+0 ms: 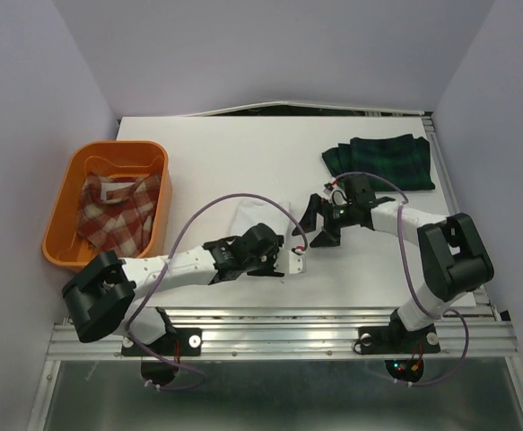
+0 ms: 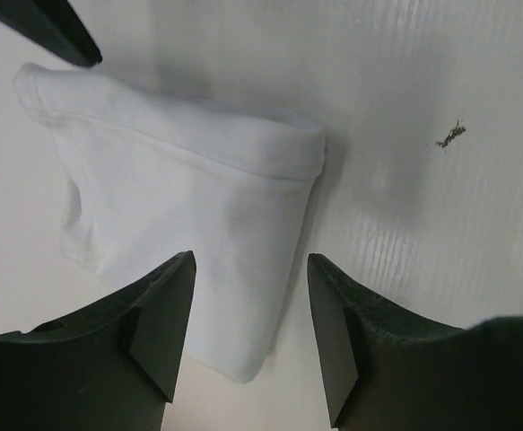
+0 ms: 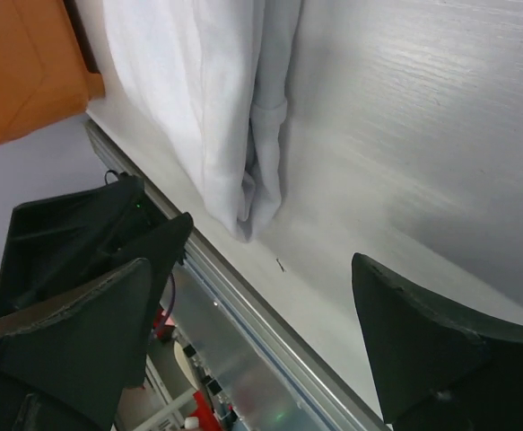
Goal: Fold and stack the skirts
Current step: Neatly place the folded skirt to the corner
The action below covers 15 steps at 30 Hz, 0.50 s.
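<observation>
White skirt (image 2: 198, 206) lies folded flat on the table (image 1: 198, 153) as a narrow wedge: thick rolled edge beyond the fingertips of the left gripper (image 2: 250, 260), thin pointed end running down between them. Left fingers stand apart on either side of that point, pinching nothing. Right gripper (image 3: 252, 265) is spread wide and empty, with the skirt ahead of it on its left-finger side, clear of both pads. Judgement: fold looks finished, and the step in hand is carrying it to the stack. To do it well, take the cloth near the thick rolled edge through all layers, not at the thin point, so the fold does not fall open; carry low and lay it square on the green plaid skirt (image 1: 382, 162), which lies folded well beyond the right fingers. In the way: both grippers crowd the same cloth; one black fingertip (image 2: 50, 27), most likely the right gripper's, sits just beside the skirt's far corner, so one arm should clear first. Red-and-tan plaid skirt (image 1: 117, 211) lies crumpled in the orange basket (image 1: 59, 224), well off to the left of the left fingers. Small dark scuff (image 2: 449, 135) on the table right of them, harmless
</observation>
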Tool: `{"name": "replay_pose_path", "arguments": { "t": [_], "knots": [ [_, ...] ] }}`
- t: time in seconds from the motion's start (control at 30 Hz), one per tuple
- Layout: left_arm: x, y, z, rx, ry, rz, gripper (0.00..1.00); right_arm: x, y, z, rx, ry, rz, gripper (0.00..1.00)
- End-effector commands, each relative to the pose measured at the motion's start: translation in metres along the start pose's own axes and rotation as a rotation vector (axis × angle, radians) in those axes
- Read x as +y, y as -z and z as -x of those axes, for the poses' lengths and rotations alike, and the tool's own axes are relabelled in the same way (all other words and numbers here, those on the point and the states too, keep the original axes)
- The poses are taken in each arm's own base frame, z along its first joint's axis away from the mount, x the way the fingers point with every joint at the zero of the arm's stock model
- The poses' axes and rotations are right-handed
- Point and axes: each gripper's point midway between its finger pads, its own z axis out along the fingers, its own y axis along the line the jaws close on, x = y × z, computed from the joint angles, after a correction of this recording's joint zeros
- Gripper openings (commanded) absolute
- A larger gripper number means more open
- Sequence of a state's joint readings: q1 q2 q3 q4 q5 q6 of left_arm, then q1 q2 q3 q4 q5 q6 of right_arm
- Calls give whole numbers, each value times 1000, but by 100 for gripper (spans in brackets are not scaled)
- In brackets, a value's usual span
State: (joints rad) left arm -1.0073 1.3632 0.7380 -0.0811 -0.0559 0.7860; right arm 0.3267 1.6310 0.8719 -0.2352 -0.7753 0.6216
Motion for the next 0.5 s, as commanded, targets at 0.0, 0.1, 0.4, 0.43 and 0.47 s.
{"name": "replay_pose_path", "arguments": {
  "t": [0.0,0.1,0.4,0.43,0.47],
  "knots": [
    [6,-13,13,-20,-84,71,64,13,0,9,-55,37,80,97],
    [-2,-27,5,24,-91,50,64,10,-1,7,-66,39,83,98],
    [-11,-44,11,33,-66,-34,46,-4,-13,7,-29,31,68,98],
    [-7,-43,10,32,-46,-35,36,-4,-14,7,-25,29,68,98],
    [-1,-42,20,-3,-25,-37,30,-4,-14,7,-22,27,71,98]
  ]
}}
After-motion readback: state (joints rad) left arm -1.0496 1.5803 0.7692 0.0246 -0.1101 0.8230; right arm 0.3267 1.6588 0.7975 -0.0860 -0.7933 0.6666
